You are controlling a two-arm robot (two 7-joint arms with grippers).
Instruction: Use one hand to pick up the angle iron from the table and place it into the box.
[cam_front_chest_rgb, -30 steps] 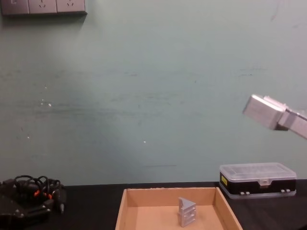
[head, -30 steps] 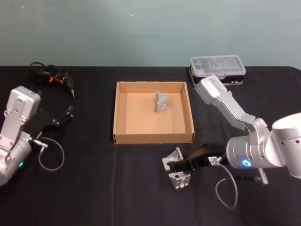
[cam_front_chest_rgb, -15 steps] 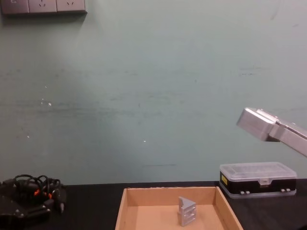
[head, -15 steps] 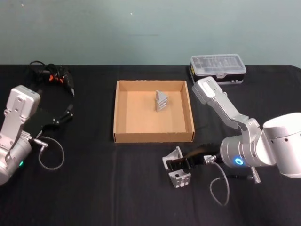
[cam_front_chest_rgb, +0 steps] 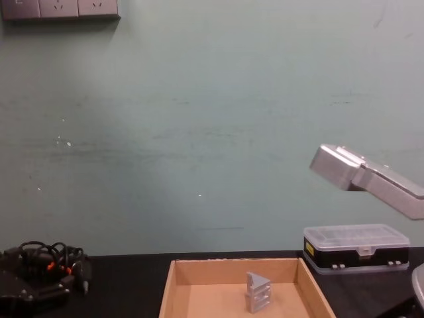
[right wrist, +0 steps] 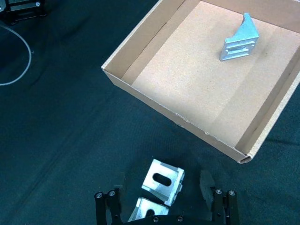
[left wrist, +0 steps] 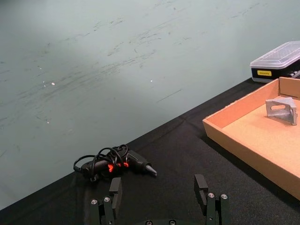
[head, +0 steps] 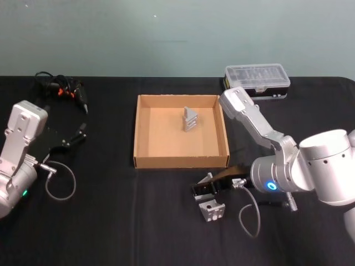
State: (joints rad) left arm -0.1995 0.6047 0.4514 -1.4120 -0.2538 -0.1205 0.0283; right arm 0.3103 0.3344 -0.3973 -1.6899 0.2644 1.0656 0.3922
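Two silver angle irons lie on the black table [head: 111,221] in front of the box; one [right wrist: 163,180] sits between the fingers of my right gripper [right wrist: 161,183], which is open and astride it with a gap on each side. The other [head: 211,210] lies just nearer me. In the head view the right gripper [head: 204,188] hovers close to the front wall of the tan cardboard box [head: 180,160]. A third angle iron [head: 189,119] stands inside the box toward its far side. My left gripper [left wrist: 158,187] is parked open at the table's left, holding nothing.
A black case with a clear lid [head: 257,79] stands behind the box's right corner. A bundle of black cable with orange parts [head: 61,91] lies at the far left. The right arm's boxy grey joint [head: 236,102] hangs over the box's right wall.
The right arm has swung left and toward the box. Its gripper slid from beside the two angle irons to straddle the one nearer the box. The left arm has not moved.
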